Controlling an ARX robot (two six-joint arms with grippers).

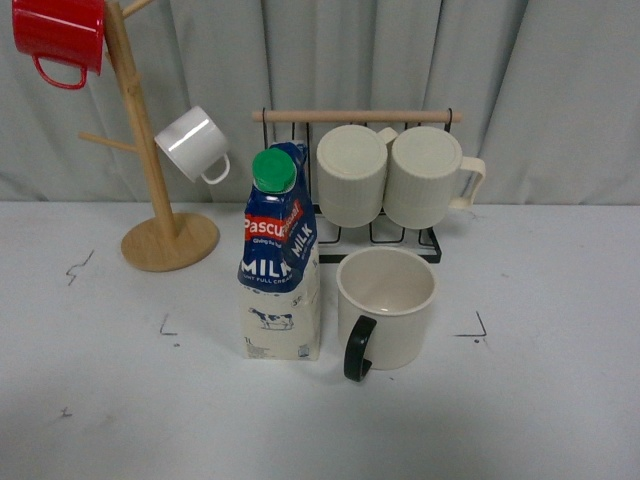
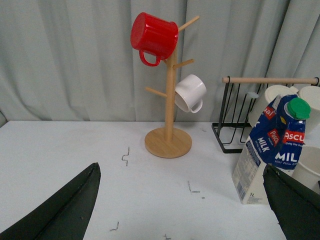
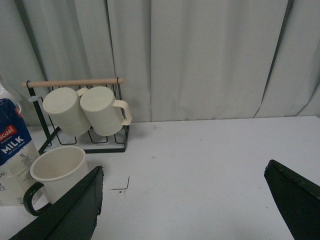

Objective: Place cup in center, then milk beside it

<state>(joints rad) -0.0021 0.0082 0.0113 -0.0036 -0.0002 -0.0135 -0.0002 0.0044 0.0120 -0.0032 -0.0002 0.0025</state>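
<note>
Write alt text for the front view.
A blue-and-white milk carton with a green cap stands upright on a white table, just left of a cream cup with a black handle. Behind them are a wooden mug tree and a black wire rack holding two ribbed mugs.

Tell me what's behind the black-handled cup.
Behind the cup stands a black wire rack holding two ribbed cream mugs on their sides. The rack's lower middle is covered by the cup.

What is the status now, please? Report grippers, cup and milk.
Left gripper open, right gripper open, both empty. Cup upright between the table marks, milk upright beside it. Nothing in the way.
</note>
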